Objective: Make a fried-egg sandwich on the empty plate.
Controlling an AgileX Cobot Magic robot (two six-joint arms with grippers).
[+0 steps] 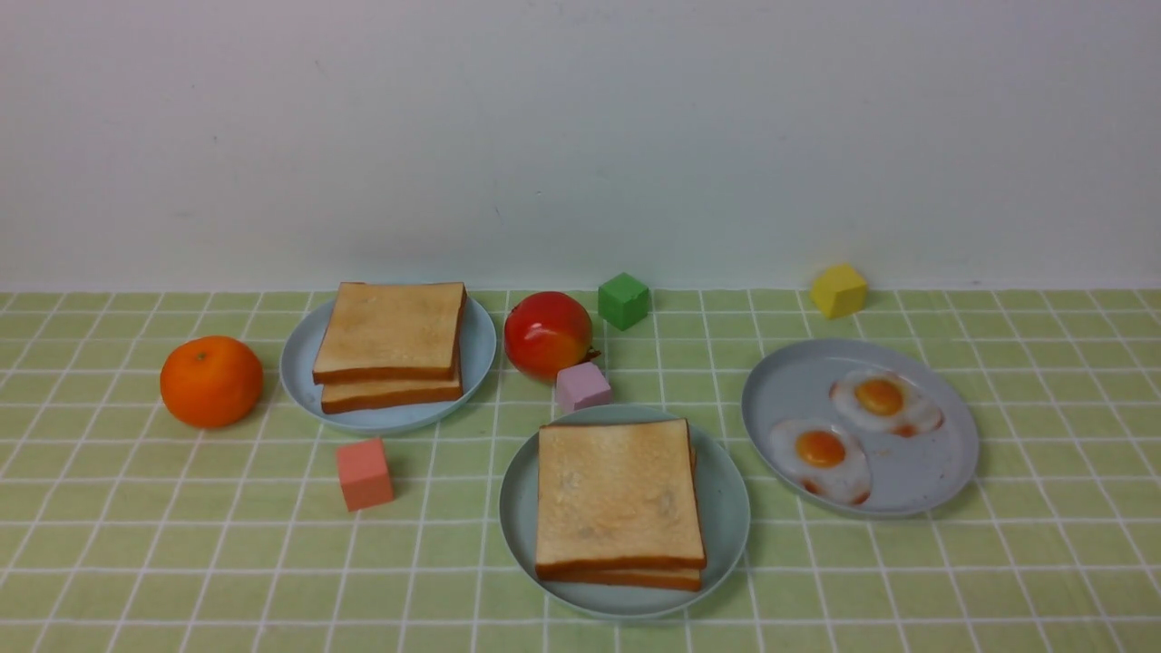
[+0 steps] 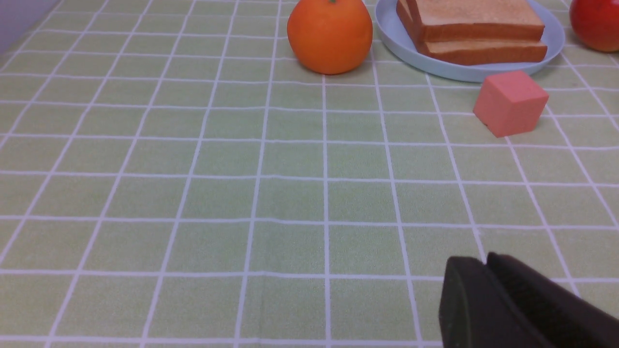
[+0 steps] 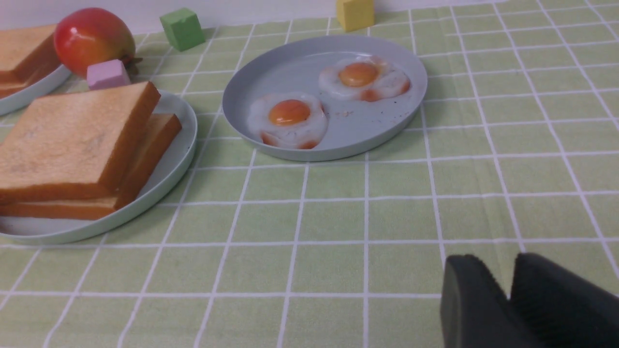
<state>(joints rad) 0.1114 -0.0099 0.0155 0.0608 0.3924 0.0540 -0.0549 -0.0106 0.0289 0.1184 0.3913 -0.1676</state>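
- fried-egg sandwich sits on the pale teal plate, lower centre of the front view; the top slice lies slightly askew over the lower one, and no egg shows between them.
- it is square with no real long axis: matte golden toast, darker crusts, spongy-looking.
- left fingers, lower right of the left wrist view, are all but closed, holding nothing; the sandwich is outside that view.
- right fingers, lower right of the right wrist view, are parted by a narrow gap and empty; the sandwich fills that view's left edge, so the right arm seems nearer.
- two glossy spare eggs lie on the grey-blue plate at right.
- the task looks about finished.
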